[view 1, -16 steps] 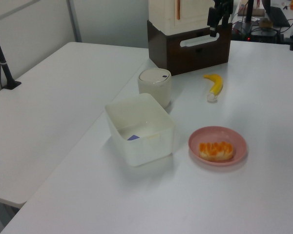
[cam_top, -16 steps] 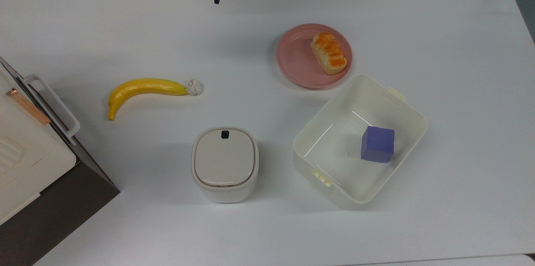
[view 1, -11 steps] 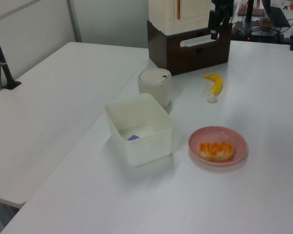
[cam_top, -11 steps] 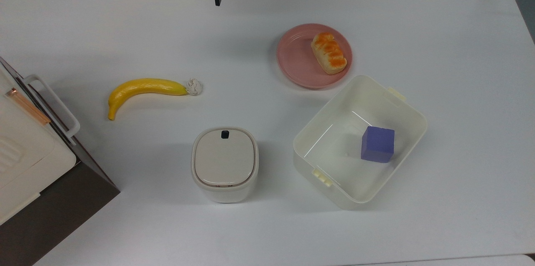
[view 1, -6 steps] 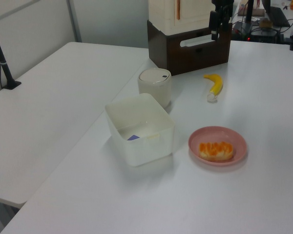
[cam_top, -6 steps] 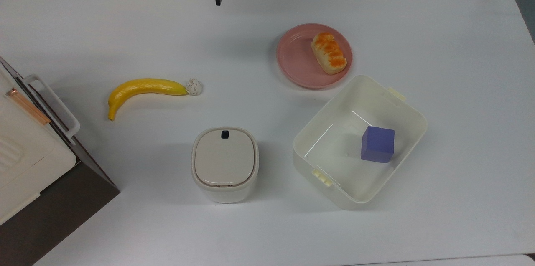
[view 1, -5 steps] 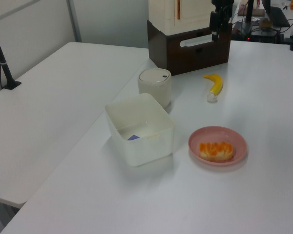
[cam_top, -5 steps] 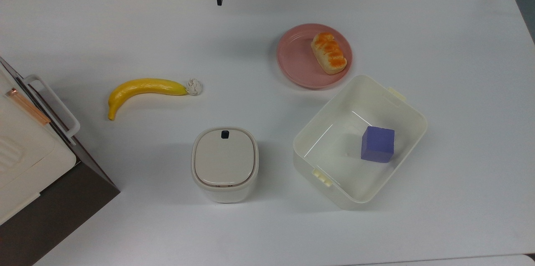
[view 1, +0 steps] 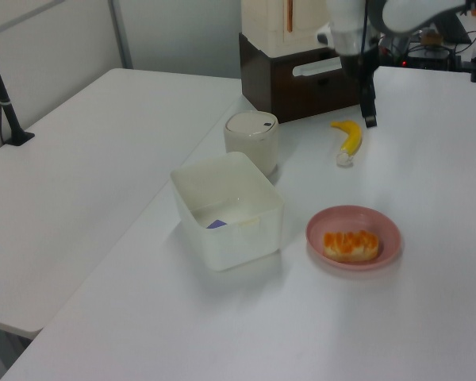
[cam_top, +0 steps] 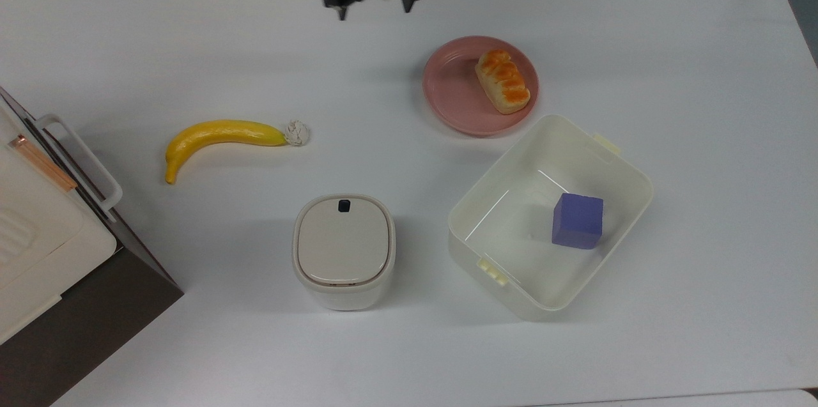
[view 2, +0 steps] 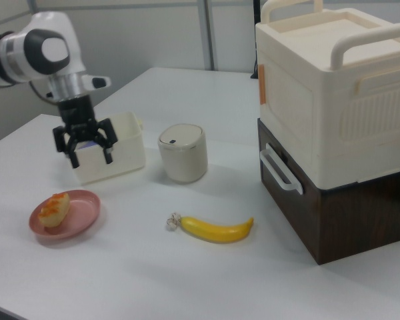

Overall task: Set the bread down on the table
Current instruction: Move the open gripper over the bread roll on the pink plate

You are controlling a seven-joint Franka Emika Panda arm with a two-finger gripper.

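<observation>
The bread (cam_top: pixel 503 82) (view 1: pixel 351 244) (view 2: pixel 55 207) lies on a round pink plate (cam_top: pixel 454 91) (view 1: pixel 327 225) (view 2: pixel 81 221) on the white table (cam_top: pixel 703 75) (view 1: pixel 432 182) (view 2: pixel 153 273). Its glossy orange-brown top faces up. My gripper (cam_top: pixel 375 9) (view 1: pixel 370 119) (view 2: pixel 91 159) hangs open above the table with nothing between its fingers. In the top view it is up and to the left of the plate, apart from the bread.
A yellow banana (cam_top: pixel 220 133) lies at the top view's left. A lidded cream container (cam_top: pixel 344 250) stands near the middle. An open cream bin (cam_top: pixel 623 167) just below the plate holds a purple block (cam_top: pixel 578 220). A cream-and-brown box stack (cam_top: pixel 38 253) fills the lower left corner.
My gripper has moved toward the top view's right, closer to the plate, and its wrist has turned. It stays open. The bread and the other things have not moved.
</observation>
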